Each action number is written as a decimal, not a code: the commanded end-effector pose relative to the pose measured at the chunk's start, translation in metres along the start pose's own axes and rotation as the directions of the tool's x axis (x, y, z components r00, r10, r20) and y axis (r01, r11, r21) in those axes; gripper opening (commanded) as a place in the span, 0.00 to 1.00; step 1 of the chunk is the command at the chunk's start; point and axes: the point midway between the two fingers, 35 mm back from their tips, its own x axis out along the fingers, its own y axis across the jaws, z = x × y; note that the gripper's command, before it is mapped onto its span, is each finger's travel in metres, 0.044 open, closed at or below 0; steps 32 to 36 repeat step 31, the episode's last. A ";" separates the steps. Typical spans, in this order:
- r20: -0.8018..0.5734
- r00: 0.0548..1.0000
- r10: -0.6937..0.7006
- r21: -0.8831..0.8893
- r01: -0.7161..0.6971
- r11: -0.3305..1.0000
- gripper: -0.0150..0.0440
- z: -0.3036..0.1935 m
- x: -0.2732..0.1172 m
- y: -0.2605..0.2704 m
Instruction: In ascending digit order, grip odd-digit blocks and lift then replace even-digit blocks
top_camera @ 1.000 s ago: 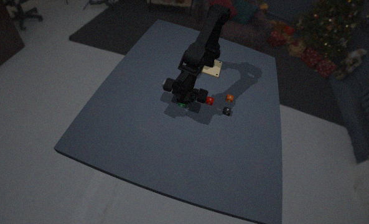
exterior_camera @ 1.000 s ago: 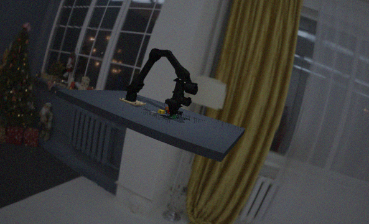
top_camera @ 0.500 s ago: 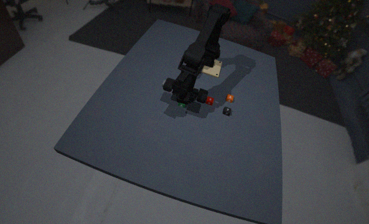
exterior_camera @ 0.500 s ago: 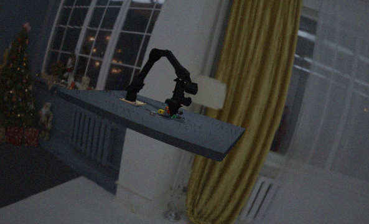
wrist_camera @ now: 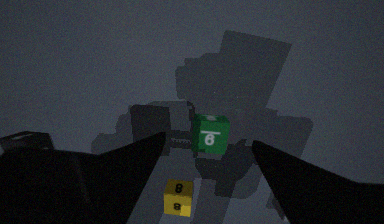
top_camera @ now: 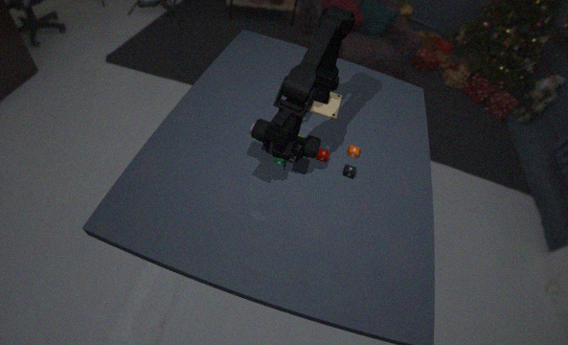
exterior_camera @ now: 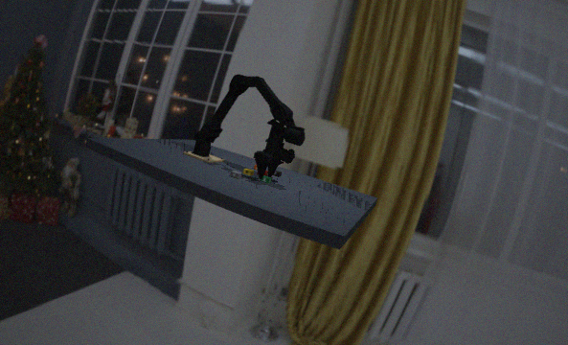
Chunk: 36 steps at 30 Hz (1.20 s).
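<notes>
My gripper point(wrist_camera: 208, 140) point(exterior_camera: 266, 175) is open, its fingertips low on either side of the green block point(wrist_camera: 210, 142) point(exterior_camera: 266, 179) point(top_camera: 279, 162), which sits on the table. In the wrist view its digit looks like a 6 with a bar above it, or an underlined 9 upside down. The yellow block point(wrist_camera: 178, 205) point(exterior_camera: 248, 172) shows 8 and lies nearer the arm base. The red block point(top_camera: 323, 155) is beside the gripper. The orange block point(top_camera: 353, 151) and black block point(top_camera: 350, 171) point(wrist_camera: 27, 142) lie farther right in the top view. A pale block point(exterior_camera: 236, 174) is beside the yellow one. Their digits are unreadable.
The arm's pale base plate point(top_camera: 331, 106) point(exterior_camera: 202, 157) is bolted on the table point(top_camera: 245, 249) point(exterior_camera: 303, 206) behind the blocks. The arm's dark shadows fall around the green block. The red block is close to the gripper body in the top view.
</notes>
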 end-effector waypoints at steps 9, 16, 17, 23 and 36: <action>0.014 1.000 0.007 -0.009 -0.007 1.000 0.93 0.001 -0.042 0.042; 0.009 1.000 0.016 -0.008 -0.016 1.000 0.93 -0.027 -0.074 0.152; 0.008 1.000 0.017 -0.008 -0.017 1.000 0.93 -0.034 -0.079 0.166; 0.004 1.000 0.020 -0.007 -0.020 1.000 0.93 -0.090 -0.106 0.240; 0.004 1.000 0.021 -0.006 -0.021 1.000 0.93 -0.107 -0.113 0.254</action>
